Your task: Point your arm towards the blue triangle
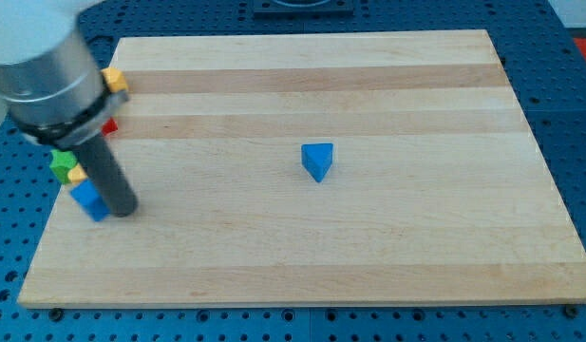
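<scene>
The blue triangle [317, 160] sits near the middle of the wooden board [368, 256], alone. My tip [123, 208] rests on the board at the view's left, far to the left of the triangle. It touches or nearly touches a blue block [87, 200] on its left side.
A cluster of blocks lies at the board's left edge, partly hidden by my arm: a yellow block [115, 81] at the top, a red block [109, 126], a green block [62, 163], a small yellow block [76, 175].
</scene>
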